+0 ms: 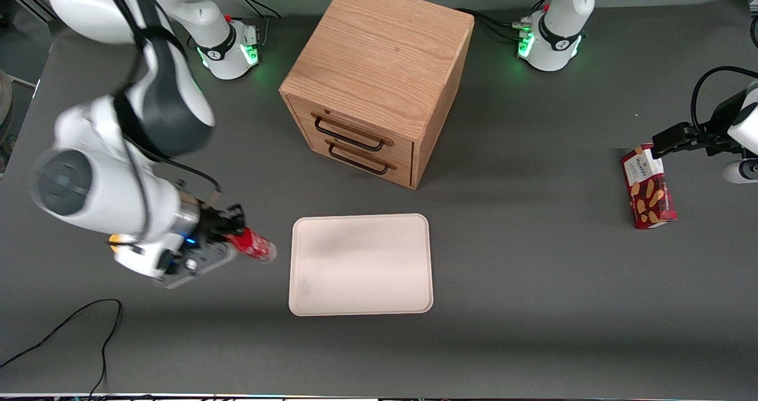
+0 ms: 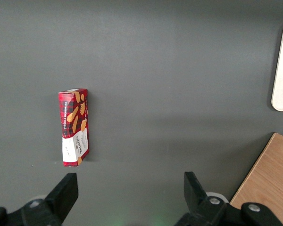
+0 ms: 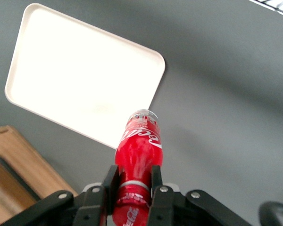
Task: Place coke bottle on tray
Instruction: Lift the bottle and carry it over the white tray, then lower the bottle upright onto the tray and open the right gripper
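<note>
The gripper (image 1: 237, 235) hangs over the table (image 1: 533, 270) toward the working arm's end, just beside the tray (image 1: 360, 264) and apart from it. Its fingers (image 3: 155, 181) are closed on the bottle (image 1: 253, 245), pinching it near the capped end. The bottle is nearly upright, with its clear base pointing down at the table. In the right wrist view the bottle (image 3: 138, 153) sticks out from between the fingers, white script showing on its red label, and its base overlaps the tray's (image 3: 85, 75) rim in that view; the front view shows it short of the rim. The tray lies flat in front of the cabinet (image 1: 379, 75), nearer the front camera. A red box (image 1: 648, 186) lies toward the parked arm's end of the table, well apart from the tray.
</note>
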You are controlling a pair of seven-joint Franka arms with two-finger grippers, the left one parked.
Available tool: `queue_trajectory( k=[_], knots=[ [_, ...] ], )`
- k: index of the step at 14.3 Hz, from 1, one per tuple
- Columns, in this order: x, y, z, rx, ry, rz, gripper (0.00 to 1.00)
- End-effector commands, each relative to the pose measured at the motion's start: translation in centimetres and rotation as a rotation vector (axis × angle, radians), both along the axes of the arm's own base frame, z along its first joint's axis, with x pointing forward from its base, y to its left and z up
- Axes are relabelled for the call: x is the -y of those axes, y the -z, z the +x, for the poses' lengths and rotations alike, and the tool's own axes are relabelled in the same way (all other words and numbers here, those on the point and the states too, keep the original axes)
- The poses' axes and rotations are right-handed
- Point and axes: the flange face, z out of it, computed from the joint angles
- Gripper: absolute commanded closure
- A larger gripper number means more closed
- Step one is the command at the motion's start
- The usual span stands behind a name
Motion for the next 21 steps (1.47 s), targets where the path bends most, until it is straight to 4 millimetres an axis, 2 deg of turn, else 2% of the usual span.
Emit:
queue_trajectory(
  k=[1, 4, 11, 13, 14, 15, 16, 17, 19, 21],
  knots=[
    [-3.7, 3.0, 1.1, 0.046, 0.027, -0.025, 0.96],
    [-6.6, 7.0, 1.2, 0.076, 0.048, -0.059, 0.94],
    [-7.3, 12.5, 2.2, 0.130, 0.061, -0.028, 0.83],
    [-7.2, 13.0, 2.5, 0.145, 0.075, -0.017, 0.69],
    [-7.2, 13.4, 2.5, 0.143, 0.086, -0.016, 0.52],
    [-7.2, 13.5, 2.7, 0.156, 0.099, -0.006, 0.48],
    [-7.3, 13.5, 2.9, 0.171, 0.105, 0.005, 0.34],
    [-7.4, 14.1, 2.8, 0.166, 0.116, 0.009, 0.01],
    [-7.3, 14.2, 2.8, 0.170, 0.168, 0.011, 0.00],
    [-7.1, 13.3, 2.9, 0.181, 0.177, 0.017, 0.00]
  ],
)
